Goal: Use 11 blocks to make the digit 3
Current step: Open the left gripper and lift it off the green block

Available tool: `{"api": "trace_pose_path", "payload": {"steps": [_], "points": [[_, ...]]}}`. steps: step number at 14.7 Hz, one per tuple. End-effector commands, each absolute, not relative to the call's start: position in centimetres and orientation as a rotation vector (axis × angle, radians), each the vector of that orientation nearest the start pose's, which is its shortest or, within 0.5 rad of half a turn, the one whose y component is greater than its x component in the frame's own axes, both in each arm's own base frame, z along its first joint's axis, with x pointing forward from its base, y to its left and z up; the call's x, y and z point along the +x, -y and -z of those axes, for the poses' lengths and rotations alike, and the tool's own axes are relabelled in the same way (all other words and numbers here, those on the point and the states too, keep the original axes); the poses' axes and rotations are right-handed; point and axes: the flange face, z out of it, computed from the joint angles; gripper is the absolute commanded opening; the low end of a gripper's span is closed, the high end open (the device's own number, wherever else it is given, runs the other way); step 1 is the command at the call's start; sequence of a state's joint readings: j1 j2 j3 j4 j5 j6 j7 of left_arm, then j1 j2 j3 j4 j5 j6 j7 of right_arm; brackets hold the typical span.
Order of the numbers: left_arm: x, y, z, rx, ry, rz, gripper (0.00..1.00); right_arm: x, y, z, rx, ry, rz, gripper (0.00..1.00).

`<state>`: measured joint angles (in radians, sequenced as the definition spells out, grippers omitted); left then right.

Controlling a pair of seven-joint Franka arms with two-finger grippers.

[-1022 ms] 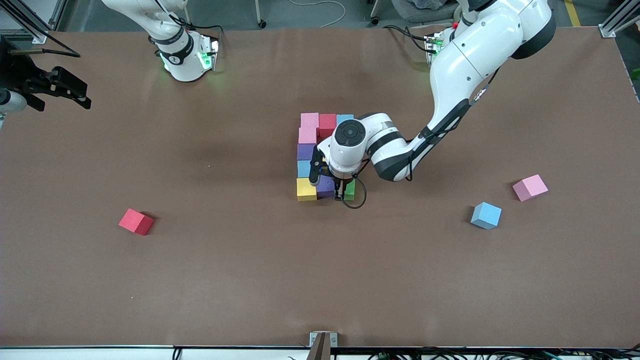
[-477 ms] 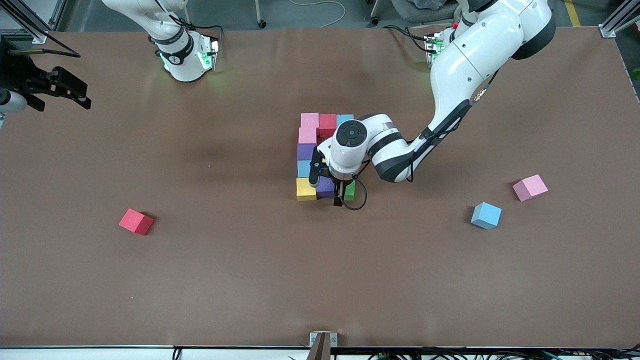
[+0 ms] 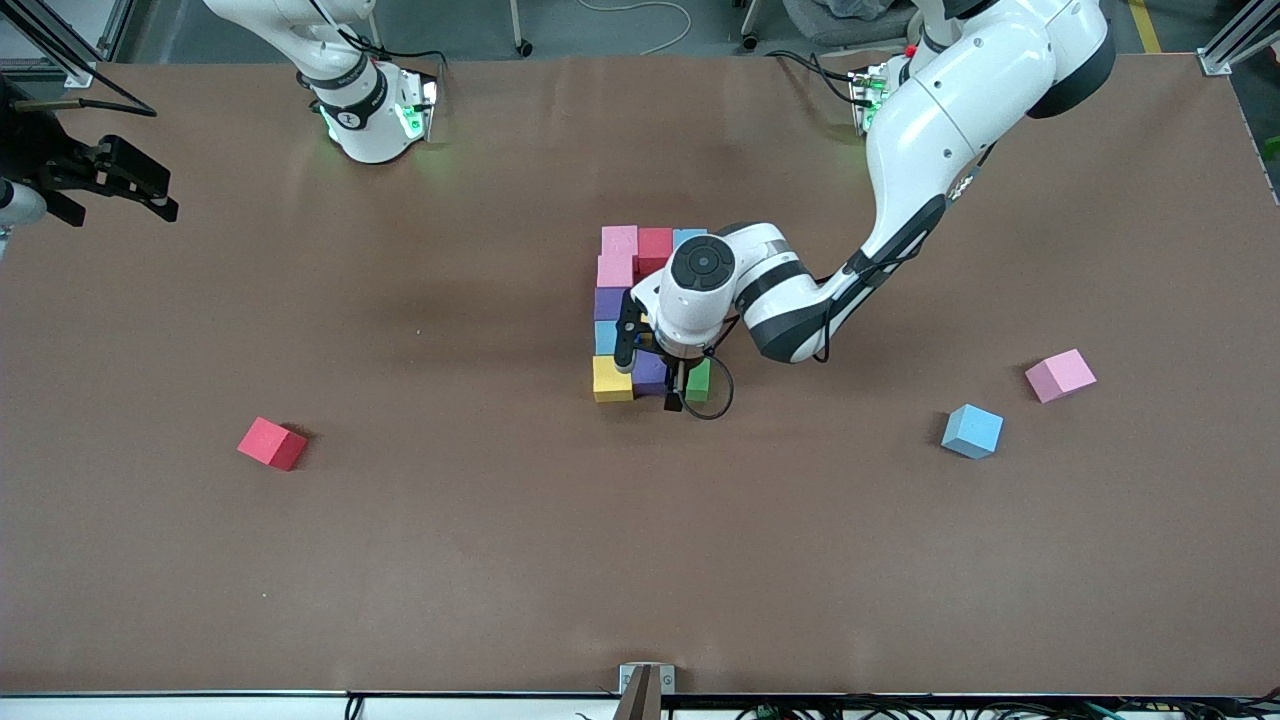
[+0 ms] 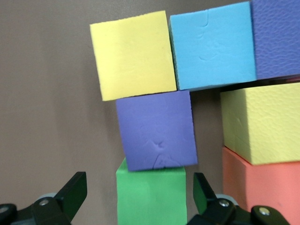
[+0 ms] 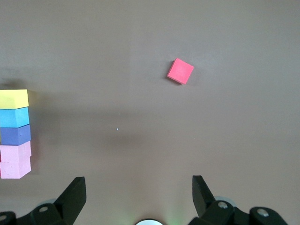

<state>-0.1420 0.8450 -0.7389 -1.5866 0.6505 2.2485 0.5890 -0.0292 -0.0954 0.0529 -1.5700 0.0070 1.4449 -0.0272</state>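
Desk: brown flat desk [image 3: 400, 560] that fills most of the front view.
Digit 3: tight flat figure of small matte foam cubes [image 3: 612, 300] at the centre of the front view, partly covered by the left arm's wrist.
Upper bar: pink cube [image 3: 619, 240], red cube [image 3: 655, 246] and light blue cube [image 3: 689, 237] in a row, farthest from the front camera.
Side column: a second pink cube [image 3: 613, 271], a purple cube [image 3: 609, 302] and a light blue cube [image 3: 604, 337], running down toward the lower bar.
Middle bar: a yellow cube [image 4: 262, 122] and an orange cube [image 4: 262, 187] show in the left wrist view only.
Lower bar: yellow cube [image 3: 612, 379], purple cube [image 3: 650, 374] and green cube [image 3: 700, 380]; the purple one sits slightly askew and touches the green one.
Left gripper: left gripper [image 3: 685, 390] low over the green cube, fingers spread, one on each side of it and clear of its faces.
Right gripper: right gripper [image 5: 138, 192] waits high over the right arm's end of the desk at the left edge of the front view, fingers spread, holding nothing.
Loose cubes: a red cube [image 3: 272, 443] lies alone toward the right arm's end, lower in the frame than the figure; a light blue cube [image 3: 971, 431] and a pink cube [image 3: 1060, 375] lie near each other toward the left arm's end, the blue one nearer the front camera.
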Motion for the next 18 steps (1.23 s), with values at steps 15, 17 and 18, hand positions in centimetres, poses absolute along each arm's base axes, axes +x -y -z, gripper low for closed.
{"api": "trace_pose_path", "payload": {"steps": [15, 17, 18], "points": [[63.5, 33.9, -43.7, -2.811, -1.448, 0.116, 1.00, 50.8, 0.1, -66.3, -3.140, 0.092, -0.061, 1.00], [63.9, 31.7, -45.3, -2.903, -1.197, 0.098, 1.00, 51.0, 0.1, -66.3, -3.140, 0.092, -0.051, 1.00], [63.5, 31.1, -46.6, -2.921, -1.093, 0.091, 1.00, 51.0, -0.1, -66.3, -3.140, 0.096, -0.051, 1.00]]}}
